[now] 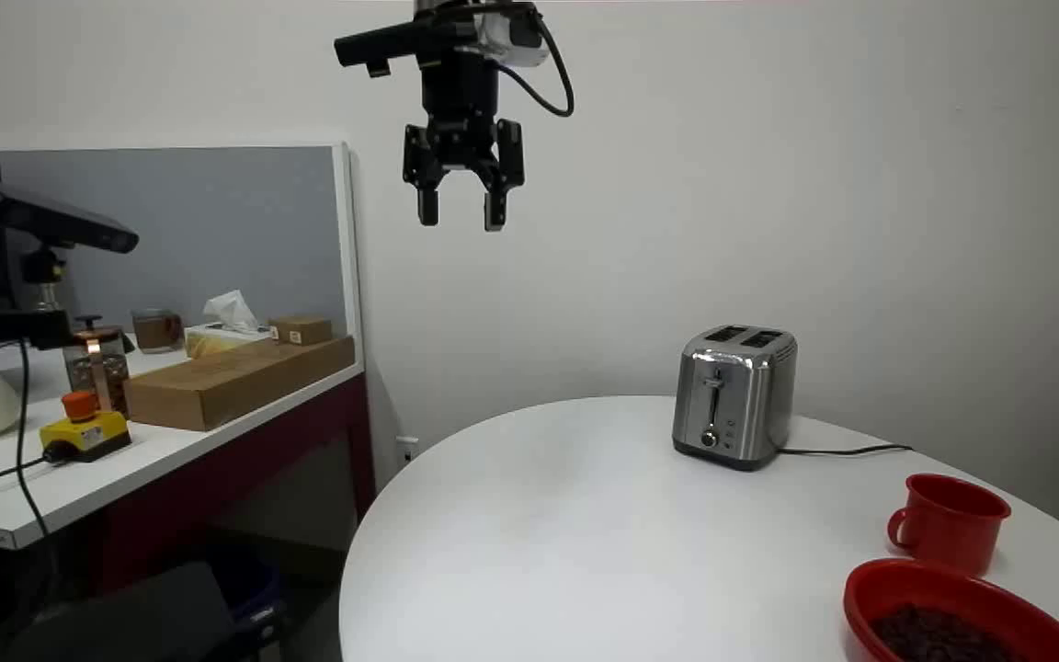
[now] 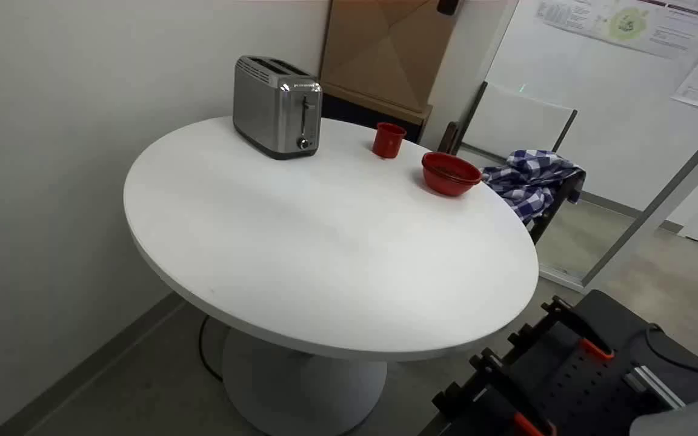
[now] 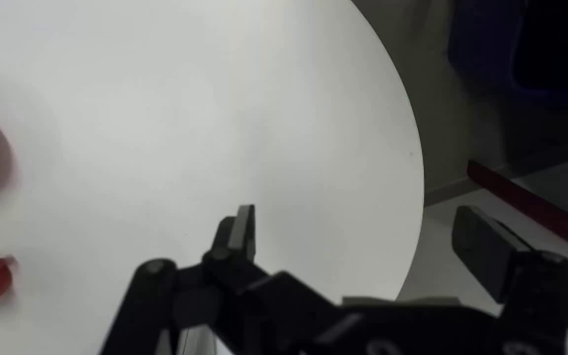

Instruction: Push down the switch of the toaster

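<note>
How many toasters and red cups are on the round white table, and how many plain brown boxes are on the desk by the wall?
Toaster: 1
Red cup: 1
Plain brown boxes: 2
Total: 4

The gripper [image 1: 461,211] hangs high up, its jaws apart. A shiny toaster [image 1: 737,397] and a red cup [image 1: 956,533] stand on the round white desk [image 1: 548,533].

Toaster [image 1: 739,400]: boxy, shiny silver, dark base, upright, lower than the fingers [image 1: 494,211] and well apart. Switch [image 1: 713,382]: small lever on the end face, up near track top, clear of fingers.
</note>
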Motion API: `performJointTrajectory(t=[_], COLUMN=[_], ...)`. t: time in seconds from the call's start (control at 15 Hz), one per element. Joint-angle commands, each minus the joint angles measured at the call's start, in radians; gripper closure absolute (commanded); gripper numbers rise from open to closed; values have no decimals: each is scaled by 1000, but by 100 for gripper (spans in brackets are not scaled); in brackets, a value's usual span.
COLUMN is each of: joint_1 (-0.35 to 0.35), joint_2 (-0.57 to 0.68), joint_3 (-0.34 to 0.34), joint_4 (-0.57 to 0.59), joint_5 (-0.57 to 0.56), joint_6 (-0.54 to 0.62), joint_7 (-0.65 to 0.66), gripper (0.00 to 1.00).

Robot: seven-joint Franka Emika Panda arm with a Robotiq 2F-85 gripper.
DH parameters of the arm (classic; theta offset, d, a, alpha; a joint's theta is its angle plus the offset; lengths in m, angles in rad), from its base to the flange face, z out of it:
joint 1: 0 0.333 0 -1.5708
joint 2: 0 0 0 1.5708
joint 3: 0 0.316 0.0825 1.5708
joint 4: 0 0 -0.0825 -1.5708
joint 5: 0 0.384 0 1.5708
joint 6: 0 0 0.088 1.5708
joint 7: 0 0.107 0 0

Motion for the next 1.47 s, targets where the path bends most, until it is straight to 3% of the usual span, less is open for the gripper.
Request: performJointTrajectory(t=[0.0, 0.27, 0.73, 1.0, 1.4], joint_1=[1, 1, -38, -69, -113], joint_2=[0, 0, 165, 322, 553], joint_3=[0, 0, -48, -89, -105], joint_4=[3, 4, 65, 167, 386], joint_5=[0, 0, -49, -45, -106], joint_6=[-2, -2, 198, 289, 297], joint_7=[0, 0, -96, -196, -266], gripper=[0, 0, 0, 0, 0])
